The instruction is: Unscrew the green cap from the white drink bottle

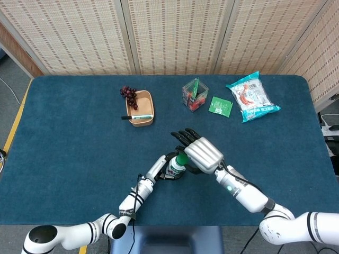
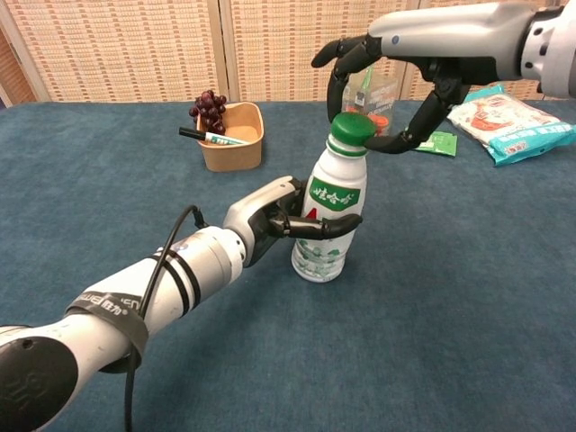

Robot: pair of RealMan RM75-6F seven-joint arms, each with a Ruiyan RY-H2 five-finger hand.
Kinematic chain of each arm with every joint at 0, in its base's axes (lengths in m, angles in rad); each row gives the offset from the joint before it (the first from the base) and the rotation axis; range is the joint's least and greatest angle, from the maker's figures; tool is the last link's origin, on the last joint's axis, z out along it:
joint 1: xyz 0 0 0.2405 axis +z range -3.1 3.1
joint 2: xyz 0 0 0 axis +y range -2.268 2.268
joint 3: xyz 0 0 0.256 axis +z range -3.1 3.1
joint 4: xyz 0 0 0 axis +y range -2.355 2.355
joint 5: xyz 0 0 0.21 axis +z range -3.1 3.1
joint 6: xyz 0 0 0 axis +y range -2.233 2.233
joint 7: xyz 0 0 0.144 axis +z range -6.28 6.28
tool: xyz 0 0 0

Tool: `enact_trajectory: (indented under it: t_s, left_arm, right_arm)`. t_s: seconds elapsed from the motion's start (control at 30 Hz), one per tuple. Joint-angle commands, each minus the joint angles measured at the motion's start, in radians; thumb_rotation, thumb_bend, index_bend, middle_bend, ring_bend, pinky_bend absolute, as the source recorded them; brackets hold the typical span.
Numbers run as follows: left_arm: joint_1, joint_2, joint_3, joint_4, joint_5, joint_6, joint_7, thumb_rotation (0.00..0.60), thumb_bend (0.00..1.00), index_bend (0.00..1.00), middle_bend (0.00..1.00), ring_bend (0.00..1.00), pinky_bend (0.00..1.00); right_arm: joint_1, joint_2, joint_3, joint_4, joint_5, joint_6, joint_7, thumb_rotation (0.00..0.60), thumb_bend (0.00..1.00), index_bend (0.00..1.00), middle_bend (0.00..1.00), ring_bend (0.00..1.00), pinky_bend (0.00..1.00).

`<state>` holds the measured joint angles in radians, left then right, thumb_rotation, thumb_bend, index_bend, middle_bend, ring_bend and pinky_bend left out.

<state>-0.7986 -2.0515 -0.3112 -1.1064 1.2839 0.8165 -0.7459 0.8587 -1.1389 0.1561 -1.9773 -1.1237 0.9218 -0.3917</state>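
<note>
The white drink bottle (image 2: 327, 225) stands upright on the blue table, its green cap (image 2: 351, 129) screwed on. My left hand (image 2: 286, 216) grips the bottle's body from the left, fingers wrapped across the label. My right hand (image 2: 396, 63) hovers right over the cap with fingers spread. Its dark fingers (image 2: 337, 85) hang behind the cap and the thumb curves in from the right, its tip close beside the cap; contact is unclear. From the head view the right hand (image 1: 203, 153) covers only a little of the cap (image 1: 181, 159) and the bottle (image 1: 176, 168), with the left hand (image 1: 160, 169) beside it.
A tan bowl (image 2: 236, 144) with a marker (image 2: 209, 137) and grapes (image 2: 210, 106) stands at the back left. A clear box of snacks (image 1: 194, 95), a green packet (image 1: 220, 106) and a snack bag (image 1: 252, 97) lie at the back right.
</note>
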Motion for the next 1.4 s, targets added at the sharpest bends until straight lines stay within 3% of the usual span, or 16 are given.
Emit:
enact_trajectory:
  t_s: [0.03,0.33,0.5,0.73,0.9,1.0,1.27,1.33,1.4]
  left_arm:
    - [0.002,0.003,-0.001,0.001,0.0,0.002,-0.001,0.6,0.81,0.73,0.83,0.3,0.03]
    - [0.013,0.022,0.005,0.001,0.015,0.013,-0.039,0.6,0.79,0.73,0.82,0.3,0.04]
    - [0.029,0.042,0.015,-0.002,0.05,0.053,-0.075,0.6,0.76,0.72,0.79,0.3,0.04]
    - [0.039,0.053,0.044,0.018,0.135,0.134,-0.183,0.6,0.71,0.7,0.67,0.23,0.04]
    - [0.032,0.05,0.075,0.039,0.171,0.159,-0.172,0.6,0.65,0.48,0.43,0.08,0.02]
    - [0.032,0.043,0.086,0.048,0.175,0.165,-0.17,0.6,0.65,0.37,0.37,0.05,0.02]
    - [0.021,0.012,0.087,0.093,0.153,0.147,-0.18,0.6,0.63,0.25,0.27,0.0,0.0]
    - [0.015,0.023,0.082,0.076,0.139,0.119,-0.2,0.6,0.64,0.22,0.23,0.0,0.0]
    - [0.009,0.037,0.08,0.061,0.13,0.094,-0.213,0.6,0.63,0.14,0.14,0.0,0.0]
  right_arm:
    - [-0.012,0.014,0.004,-0.007,-0.015,0.014,0.019,0.6,0.29,0.5,0.0,0.0,0.0]
    - [-0.101,0.117,-0.011,0.007,-0.082,0.073,0.13,0.6,0.29,0.49,0.0,0.0,0.0]
    - [-0.168,0.164,-0.076,0.074,-0.13,0.072,0.166,0.6,0.29,0.49,0.0,0.0,0.0]
    - [-0.228,0.097,-0.155,0.245,-0.188,0.058,0.157,0.6,0.29,0.46,0.0,0.0,0.0]
    - [-0.238,0.049,-0.161,0.306,-0.192,0.041,0.16,0.6,0.29,0.41,0.0,0.0,0.0]
    - [-0.236,0.038,-0.165,0.315,-0.179,0.019,0.136,0.6,0.29,0.4,0.0,0.0,0.0]
    - [-0.225,0.002,-0.157,0.317,-0.129,-0.02,0.065,0.6,0.29,0.34,0.0,0.0,0.0]
    - [-0.215,0.002,-0.157,0.313,-0.101,-0.043,0.033,0.6,0.29,0.29,0.0,0.0,0.0]
    - [-0.207,0.01,-0.155,0.297,-0.071,-0.057,0.003,0.6,0.29,0.12,0.0,0.0,0.0]
